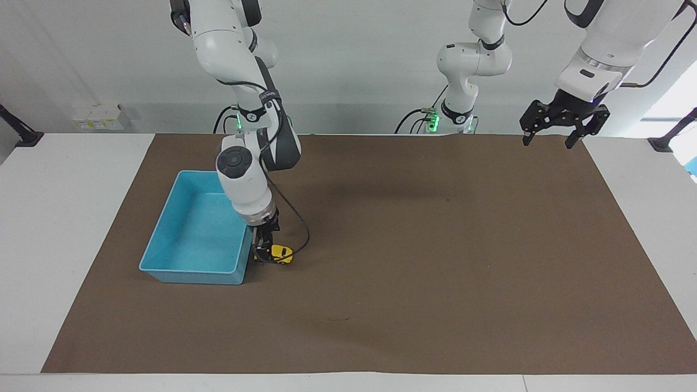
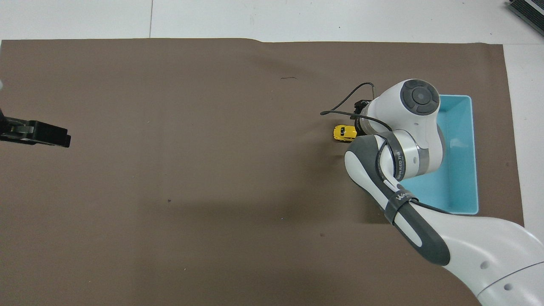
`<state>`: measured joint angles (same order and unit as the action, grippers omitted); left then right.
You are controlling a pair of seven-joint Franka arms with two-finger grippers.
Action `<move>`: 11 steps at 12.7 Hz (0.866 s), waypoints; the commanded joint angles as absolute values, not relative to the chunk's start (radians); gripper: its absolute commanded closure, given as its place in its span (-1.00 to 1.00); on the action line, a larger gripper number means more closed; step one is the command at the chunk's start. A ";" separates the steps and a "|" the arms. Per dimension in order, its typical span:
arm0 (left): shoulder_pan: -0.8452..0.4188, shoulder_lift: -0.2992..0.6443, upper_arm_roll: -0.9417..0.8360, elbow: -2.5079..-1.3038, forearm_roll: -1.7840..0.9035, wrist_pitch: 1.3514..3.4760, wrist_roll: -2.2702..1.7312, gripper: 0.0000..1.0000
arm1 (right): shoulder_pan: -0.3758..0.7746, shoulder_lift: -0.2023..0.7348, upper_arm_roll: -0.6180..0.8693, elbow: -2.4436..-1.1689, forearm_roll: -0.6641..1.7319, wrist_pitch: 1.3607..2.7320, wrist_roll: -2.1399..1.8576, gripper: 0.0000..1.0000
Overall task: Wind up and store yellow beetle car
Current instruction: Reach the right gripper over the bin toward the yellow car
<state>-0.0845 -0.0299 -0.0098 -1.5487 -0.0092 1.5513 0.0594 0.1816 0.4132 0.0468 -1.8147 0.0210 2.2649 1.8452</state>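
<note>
On the brown mat [image 1: 414, 261], toward the right arm's end of the table, one car [image 1: 281, 252] sits just beside the corner of one bin [image 1: 188, 268]. The car is tiny, bright yellow and glossy, with a rounded beetle body and small black wheels; part of it is covered by the arm in both views. The bin is a pale blue plastic tub, rectangular with sloping walls and a thin rolled rim, its smooth floor bare. The mat is a single matte sheet with a faint wrinkle along its edge farthest from the robots, laid over a white table [image 1: 60, 228].

The right gripper [image 1: 264, 250] is coming down over the car, at the end of it next to the bin. Its black fingers stand spread, though from across the table it is hard to tell whether they touch the car's body. A thin black cable [image 1: 297, 220] loops from the wrist out over the mat. The arm above is smooth white shell with dark grey joints and a round grey cap.

The left gripper [image 1: 547, 140] hangs in the air over the mat's corner at the left arm's end, its two black fingers spread wide and holding nothing. That arm waits.
</note>
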 commanded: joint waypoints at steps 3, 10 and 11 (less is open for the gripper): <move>-0.051 -0.035 -0.021 -1.545 -0.002 1.549 0.066 -1.00 | 0.179 0.419 0.051 -1.853 0.003 2.324 1.821 -1.00; -0.032 -0.037 -0.025 -1.543 -0.002 1.533 0.063 -1.00 | 0.178 0.417 0.052 -1.873 0.021 2.350 1.749 1.00; -0.031 -0.037 -0.015 -1.542 -0.002 1.539 0.063 -1.00 | 0.178 0.420 0.051 -1.864 0.020 2.347 1.743 1.00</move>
